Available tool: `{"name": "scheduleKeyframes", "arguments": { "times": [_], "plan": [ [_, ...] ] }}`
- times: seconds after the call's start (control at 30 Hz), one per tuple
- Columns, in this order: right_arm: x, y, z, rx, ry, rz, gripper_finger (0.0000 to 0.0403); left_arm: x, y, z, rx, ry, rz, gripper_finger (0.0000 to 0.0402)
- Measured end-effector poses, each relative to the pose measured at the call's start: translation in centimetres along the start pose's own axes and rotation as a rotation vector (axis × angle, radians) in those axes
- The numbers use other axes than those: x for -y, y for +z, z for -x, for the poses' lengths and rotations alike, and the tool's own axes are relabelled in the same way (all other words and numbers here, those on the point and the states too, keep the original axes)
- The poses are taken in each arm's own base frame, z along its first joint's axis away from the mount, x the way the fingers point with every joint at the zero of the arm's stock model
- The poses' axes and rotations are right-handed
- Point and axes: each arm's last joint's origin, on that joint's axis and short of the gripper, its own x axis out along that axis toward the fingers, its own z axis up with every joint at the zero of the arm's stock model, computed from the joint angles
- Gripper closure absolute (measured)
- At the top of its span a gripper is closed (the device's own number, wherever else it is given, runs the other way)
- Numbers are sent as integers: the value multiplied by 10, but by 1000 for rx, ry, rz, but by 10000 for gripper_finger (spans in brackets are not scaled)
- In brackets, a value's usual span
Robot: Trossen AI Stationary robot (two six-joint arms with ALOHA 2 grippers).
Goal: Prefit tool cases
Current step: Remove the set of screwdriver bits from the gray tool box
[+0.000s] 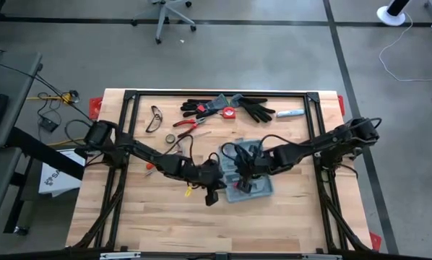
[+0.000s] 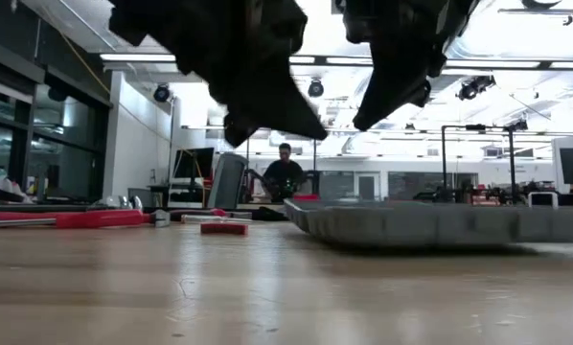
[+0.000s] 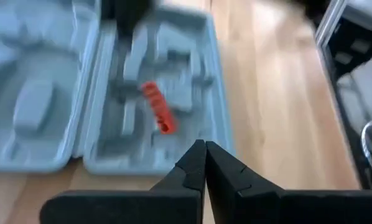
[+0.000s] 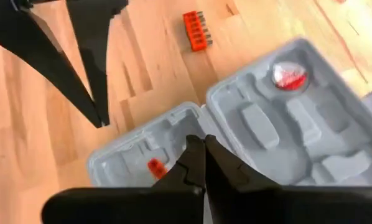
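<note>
Two grippers hover over open case [image 1: 249,180] mid-desk, jaws of both pinched closed, empty. Left gripper [image 3: 204,149], right gripper [image 4: 198,144]. Small red piece [image 3: 157,107] sits in tray; next pick needs jaws opened first, descent slow, square.

Tool case [image 1: 248,177] open, table [image 1: 158,231] centre; gloves [image 1: 256,110] behind.

Robotics lab or workshop

A wooden tabletop [image 1: 158,217] stood on a concrete floor [image 1: 274,58] beside an office chair [image 1: 165,14]; monitors [image 2: 193,163], ceiling lights and a seated person [image 2: 285,172] filled the open room behind.
</note>
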Motion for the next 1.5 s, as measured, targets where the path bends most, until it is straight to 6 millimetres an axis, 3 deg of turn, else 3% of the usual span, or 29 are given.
{"name": "scheduleKeyframes", "arguments": {
  "times": [0.5,0.73,1.1,1.3,1.5],
  "plan": [
    [1,-10,4,-119,57,73,402,4,-7,0,-33,3,9,401],
    [11,-37,-19,-171,120,11,403,-10,2,-3,11,51,13,398],
    [5,-34,-24,-95,311,315,401,-34,8,-5,-57,21,40,301],
    [15,-23,-35,-49,338,350,348,-37,7,-2,-111,-4,132,249],
    [29,-15,-43,-34,343,305,285,-27,1,-1,-164,-27,324,228]
  ]
}}
